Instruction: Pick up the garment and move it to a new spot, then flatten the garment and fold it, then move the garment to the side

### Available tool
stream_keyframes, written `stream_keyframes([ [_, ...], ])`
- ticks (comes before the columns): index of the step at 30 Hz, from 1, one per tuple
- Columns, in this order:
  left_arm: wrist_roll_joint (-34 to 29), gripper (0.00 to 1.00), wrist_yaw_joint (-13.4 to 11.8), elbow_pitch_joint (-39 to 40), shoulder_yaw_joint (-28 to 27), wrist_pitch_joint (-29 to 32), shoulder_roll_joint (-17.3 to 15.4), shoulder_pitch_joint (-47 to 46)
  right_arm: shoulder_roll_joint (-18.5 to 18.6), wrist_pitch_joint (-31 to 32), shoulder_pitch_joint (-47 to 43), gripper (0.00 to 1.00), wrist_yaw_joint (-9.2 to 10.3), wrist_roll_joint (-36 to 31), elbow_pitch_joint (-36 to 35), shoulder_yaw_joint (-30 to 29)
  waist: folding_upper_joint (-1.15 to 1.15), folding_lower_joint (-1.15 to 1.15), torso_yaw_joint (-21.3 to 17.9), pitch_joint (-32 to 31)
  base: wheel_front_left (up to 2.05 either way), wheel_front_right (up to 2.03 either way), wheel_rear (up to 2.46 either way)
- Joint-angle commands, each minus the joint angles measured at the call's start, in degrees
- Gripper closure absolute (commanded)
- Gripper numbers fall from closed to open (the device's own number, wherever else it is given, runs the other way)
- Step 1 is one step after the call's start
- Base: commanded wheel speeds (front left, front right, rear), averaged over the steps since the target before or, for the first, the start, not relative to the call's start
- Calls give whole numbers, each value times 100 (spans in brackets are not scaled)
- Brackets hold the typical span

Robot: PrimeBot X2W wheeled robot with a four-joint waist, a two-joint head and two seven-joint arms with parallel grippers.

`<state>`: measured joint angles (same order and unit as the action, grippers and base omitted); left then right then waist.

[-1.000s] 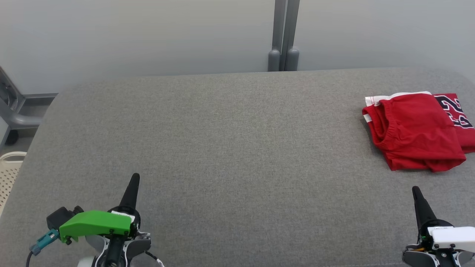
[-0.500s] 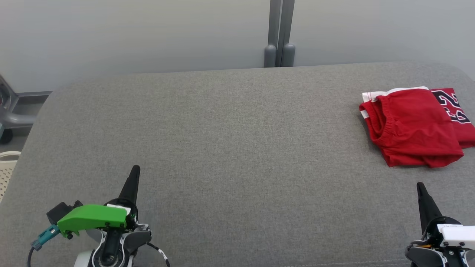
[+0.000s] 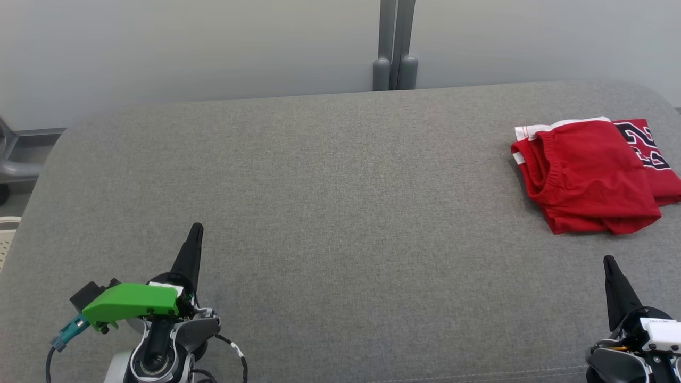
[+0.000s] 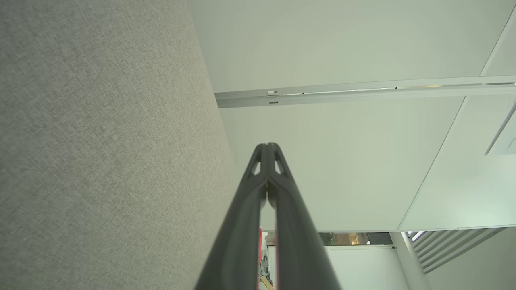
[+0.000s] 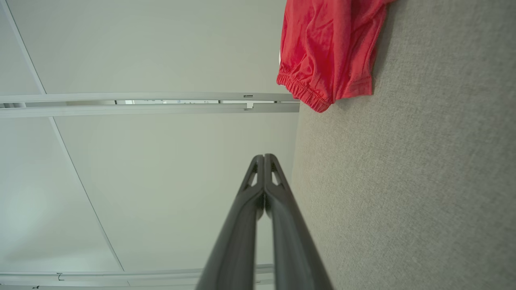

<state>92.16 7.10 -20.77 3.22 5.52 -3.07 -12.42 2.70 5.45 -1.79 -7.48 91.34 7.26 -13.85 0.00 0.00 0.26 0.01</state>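
A red garment (image 3: 593,174) with white trim and dark numerals lies folded at the far right of the grey padded surface (image 3: 340,213). In the right wrist view the same garment (image 5: 330,52) sits at the top, its elastic hem toward the wall. My left gripper (image 3: 194,230) rests shut at the lower left, far from the cloth, its tips (image 4: 267,146) pressed together and holding nothing. Near the lower right corner my right gripper (image 3: 608,260) is also shut and empty, a short way in front of the garment; its tips (image 5: 264,157) touch each other.
A pale wall with a grey vertical post (image 3: 394,45) stands behind the surface. At the left edge a grey frame (image 3: 13,162) and a perforated cream basket (image 3: 4,239) sit beyond the surface's rounded corner.
The whole head picture has shifted, so the camera has moved; the garment lies as before. Both grippers stay shut and low at the picture's corners.
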Motion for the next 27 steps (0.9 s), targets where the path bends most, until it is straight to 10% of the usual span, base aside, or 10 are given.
stream_keyframes([
  [1,56,100,42,-24,-41,35,3,-122,31,20,68,100,-2,95,-43,-22,0,0,-7,8,0,0,0],
  [27,176,100,62,-36,-56,68,25,-146,32,49,71,100,-2,221,-65,-44,0,0,-31,35,0,0,0],
])
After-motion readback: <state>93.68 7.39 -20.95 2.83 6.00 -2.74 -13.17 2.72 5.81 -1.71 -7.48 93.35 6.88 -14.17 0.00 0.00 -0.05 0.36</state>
